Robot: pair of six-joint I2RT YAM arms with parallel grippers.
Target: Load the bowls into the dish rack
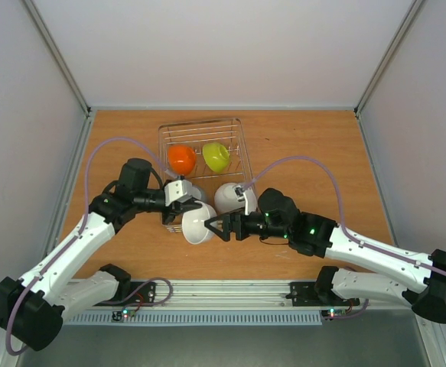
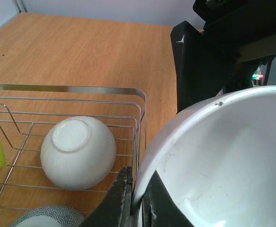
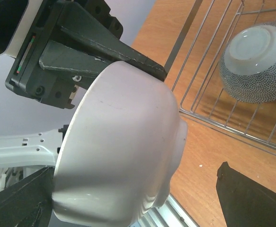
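The dish rack (image 1: 239, 131) stands at mid-table and holds the orange bowl (image 1: 181, 159), the lime green bowl (image 1: 216, 156), an upside-down white bowl (image 1: 232, 197) and the grey dotted bowl (image 3: 256, 61), which is also upside down. My left gripper (image 2: 138, 198) is shut on the rim of the second white bowl (image 2: 223, 156) and holds it tilted just outside the rack's near side (image 2: 142, 118). My right gripper (image 3: 138, 198) is open, with one finger (image 3: 251, 198) on each side of that bowl (image 3: 123, 142).
The rack's wire wall (image 3: 209, 109) is close behind the held bowl. The arms' base rail (image 1: 230, 292) runs along the table's near edge. Grey walls close in the left, right and far sides.
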